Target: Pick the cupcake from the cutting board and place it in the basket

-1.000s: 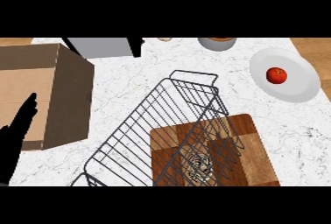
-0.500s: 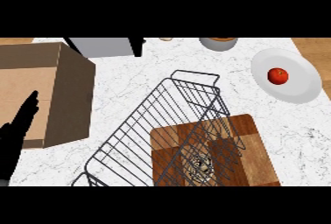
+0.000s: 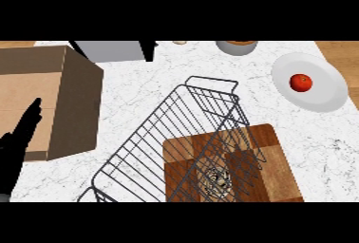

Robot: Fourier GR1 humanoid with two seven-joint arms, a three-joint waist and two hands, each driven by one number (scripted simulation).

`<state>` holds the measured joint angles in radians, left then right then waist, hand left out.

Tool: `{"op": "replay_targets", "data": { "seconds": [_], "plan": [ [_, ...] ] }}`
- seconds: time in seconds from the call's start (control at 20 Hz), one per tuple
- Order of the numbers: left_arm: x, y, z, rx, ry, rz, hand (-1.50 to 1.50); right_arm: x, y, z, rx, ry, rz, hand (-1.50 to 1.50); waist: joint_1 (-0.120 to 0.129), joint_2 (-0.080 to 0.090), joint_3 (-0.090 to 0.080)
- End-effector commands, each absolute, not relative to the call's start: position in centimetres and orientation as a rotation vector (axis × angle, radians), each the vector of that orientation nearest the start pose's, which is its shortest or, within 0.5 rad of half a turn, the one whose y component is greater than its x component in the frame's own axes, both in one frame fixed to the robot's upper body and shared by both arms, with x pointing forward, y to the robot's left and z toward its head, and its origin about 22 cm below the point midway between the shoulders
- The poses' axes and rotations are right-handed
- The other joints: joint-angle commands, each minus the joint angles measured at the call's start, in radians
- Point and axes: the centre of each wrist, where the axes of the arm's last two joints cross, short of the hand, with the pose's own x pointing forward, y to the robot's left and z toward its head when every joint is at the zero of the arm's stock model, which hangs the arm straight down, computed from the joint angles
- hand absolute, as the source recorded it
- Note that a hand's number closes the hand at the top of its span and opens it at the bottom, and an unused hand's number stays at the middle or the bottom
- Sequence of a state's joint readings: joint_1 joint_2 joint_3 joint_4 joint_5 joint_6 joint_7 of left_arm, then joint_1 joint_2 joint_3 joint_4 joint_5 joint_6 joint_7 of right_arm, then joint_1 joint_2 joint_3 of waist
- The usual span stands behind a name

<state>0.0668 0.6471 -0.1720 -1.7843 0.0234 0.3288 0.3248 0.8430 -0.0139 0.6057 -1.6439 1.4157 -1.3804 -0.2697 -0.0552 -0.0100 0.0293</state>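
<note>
A cupcake point(image 3: 219, 180) shows small and pale through the wires of the basket point(image 3: 212, 79), low in the head view, over the wooden cutting board point(image 3: 280, 161). The wire basket lies slanted across the counter, its lower right part overlapping the board's left half. I cannot tell whether the cupcake rests on the basket's floor or on the board beneath it. My left hand point(image 3: 17, 142) is at the left edge, open, fingers straight and pointing up, far from the cupcake. My right hand does not show.
A brown cardboard box point(image 3: 56, 95) fills the upper left beside my left hand. A white plate point(image 3: 326, 97) with a red fruit point(image 3: 301, 82) sits at the upper right. A grey container point(image 3: 112, 50) and a bowl point(image 3: 237, 46) stand along the back edge.
My left hand's fingertips have crept slightly upward. The basket, board and cupcake stay where they were.
</note>
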Motion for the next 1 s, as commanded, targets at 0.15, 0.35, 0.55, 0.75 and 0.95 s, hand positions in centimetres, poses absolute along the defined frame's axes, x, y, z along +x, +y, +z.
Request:
{"op": "replay_targets", "data": {
  "seconds": [0.15,0.35,0.55,0.75,0.95],
  "plan": [
    [21.0,31.8,2.6,0.526,-1.161,-0.252,0.00,3.0,-13.9,-7.5,-1.415,-1.930,0.623,-1.50,0.005,0.030,-0.033],
    [21.7,31.7,3.0,0.542,-1.166,-0.258,0.00,4.5,-14.6,-7.5,-1.426,-1.901,0.621,-1.50,0.008,0.030,-0.033],
    [21.7,31.6,2.7,0.524,-1.176,-0.258,0.00,5.5,-14.4,-7.0,-1.408,-1.901,0.623,-1.50,0.011,0.030,-0.034],
    [21.1,31.1,2.1,0.513,-1.168,-0.270,0.00,6.8,-15.0,-7.9,-1.435,-1.873,0.603,-1.50,0.021,0.026,-0.032],
    [21.2,31.2,1.9,0.515,-1.169,-0.272,0.00,8.4,-15.5,-7.8,-1.454,-1.859,0.627,-1.50,0.020,0.027,-0.033]
  ]
}}
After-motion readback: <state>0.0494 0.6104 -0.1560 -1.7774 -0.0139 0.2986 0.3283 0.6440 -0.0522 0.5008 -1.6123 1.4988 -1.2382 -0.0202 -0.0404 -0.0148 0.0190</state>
